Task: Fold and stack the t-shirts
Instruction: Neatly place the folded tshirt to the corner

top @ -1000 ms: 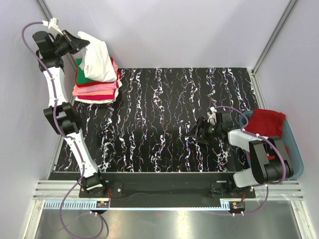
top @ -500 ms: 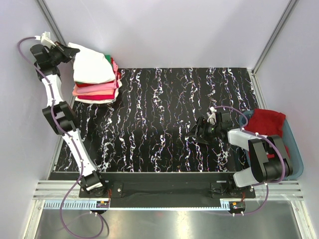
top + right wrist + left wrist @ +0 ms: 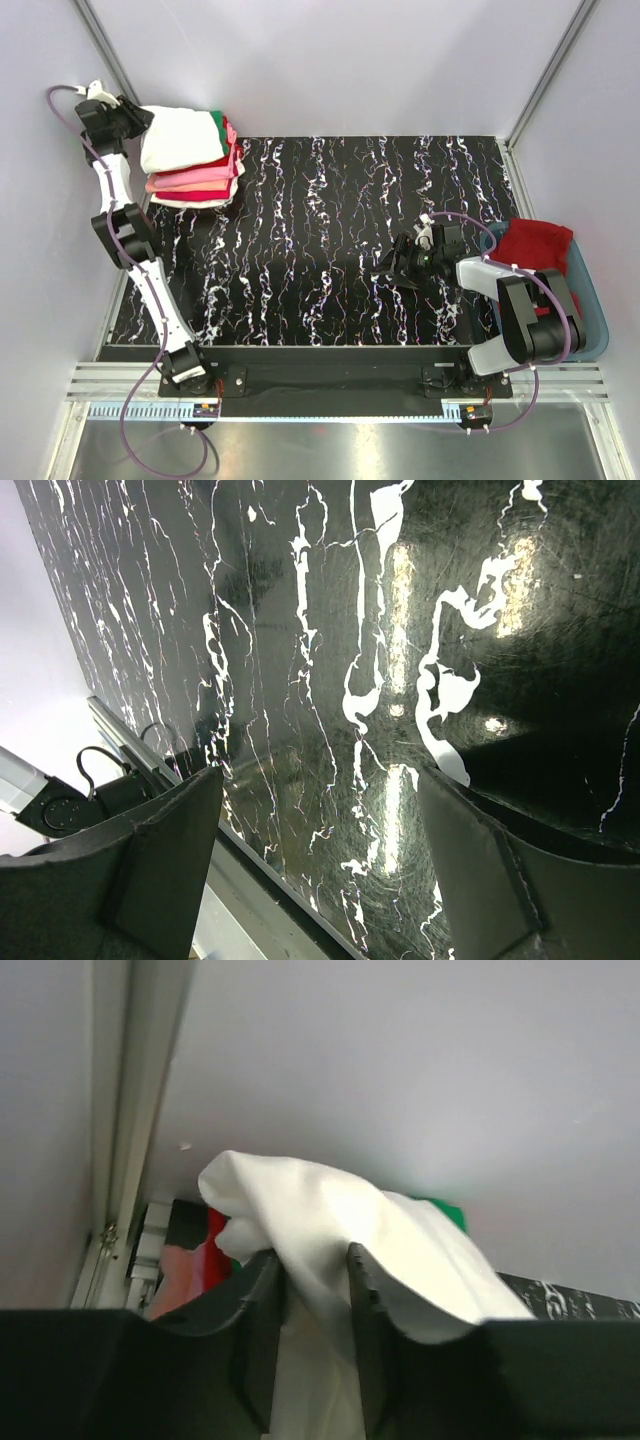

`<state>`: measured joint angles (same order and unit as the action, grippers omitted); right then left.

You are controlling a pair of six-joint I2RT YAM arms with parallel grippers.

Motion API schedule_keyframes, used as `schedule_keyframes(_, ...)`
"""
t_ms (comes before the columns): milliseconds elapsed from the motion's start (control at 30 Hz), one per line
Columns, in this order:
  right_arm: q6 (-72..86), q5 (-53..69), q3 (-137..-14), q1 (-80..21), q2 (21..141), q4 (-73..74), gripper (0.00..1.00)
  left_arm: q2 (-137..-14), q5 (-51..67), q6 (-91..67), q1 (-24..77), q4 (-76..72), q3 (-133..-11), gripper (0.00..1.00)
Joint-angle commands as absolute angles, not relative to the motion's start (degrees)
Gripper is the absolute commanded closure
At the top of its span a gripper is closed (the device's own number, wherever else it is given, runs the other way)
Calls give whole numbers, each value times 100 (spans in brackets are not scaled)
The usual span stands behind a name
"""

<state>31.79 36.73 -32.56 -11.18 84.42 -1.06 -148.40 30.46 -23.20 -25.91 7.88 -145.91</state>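
A stack of folded t-shirts point(image 3: 195, 178) sits at the far left corner of the table: white at the bottom, red and pink layers, green, and a white t-shirt point(image 3: 182, 138) on top. My left gripper point(image 3: 135, 117) is at the stack's left edge, opening on the white t-shirt point(image 3: 330, 1250), whose cloth runs between its jaws. Green, red and pink edges show behind it in the left wrist view. My right gripper point(image 3: 388, 272) is open and empty, low over the marbled table right of centre. A red t-shirt point(image 3: 535, 246) lies in the blue tub.
The blue tub point(image 3: 590, 310) stands at the table's right edge. The black marbled table top point(image 3: 330, 230) spans the middle. Grey walls and metal frame posts close the far side; one post point(image 3: 135, 1110) stands just left of the stack.
My left gripper has lowered the white t-shirt from hanging above the stack to lying spread flat on top of it, and moved left. The right arm has not moved.
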Motion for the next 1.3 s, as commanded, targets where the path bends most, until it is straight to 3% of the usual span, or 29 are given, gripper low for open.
schedule_keyframes(0, 3138, 3788, -3454, -1134, 8481, -229, 14, -15099, 2251, -2127, -2619, 835, -14854, 57)
schedule_keyframes(33, 3138, 3788, -3454, -1134, 8481, -229, 14, -15117, 2119, -2118, -2628, 939, -14845, 43)
schedule_keyframes(133, 3138, 3788, -3463, -1134, 8473, -229, 14, -15100, 1235, -2005, -2628, 1377, -14775, 32)
schedule_keyframes(167, 3138, 3788, -3463, -1134, 8473, -229, 14, -14926, 1048, -1969, -2637, 1449, -14679, 22)
schedule_keyframes(333, 3138, 3797, -3445, -1125, 8438, -246, 14, -13916, -303, -1617, -2611, 1775, -13993, 15)
schedule_keyframes(367, 3138, 3806, -3437, -1125, 8438, -255, 14, -13765, -403, -1582, -2567, 1749, -13809, 3)
schedule_keyframes(400, 3138, 3806, -3428, -1125, 8429, -264, 14, -13607, -483, -1495, -2540, 1749, -13738, 1)
schedule_keyframes(567, 3146, 3806, -3401, -1125, 8393, -290, 14, -12676, -1255, -1064, -2041, 1486, -13211, 1)
schedule_keyframes(733, 3147, 3797, -3393, -1116, 8393, -290, 14, -12647, -1853, -344, -1381, 1521, -13736, 1)
schedule_keyframes(967, 3173, 3771, -3384, -1134, 8385, -308, 14, -13192, -1152, -62, -652, 1468, -14274, 2)
schedule_keyframes(1267, 3182, 3779, -3366, -1125, 8385, -334, 14, -13930, -1213, 123, -246, 1450, -14599, 13)
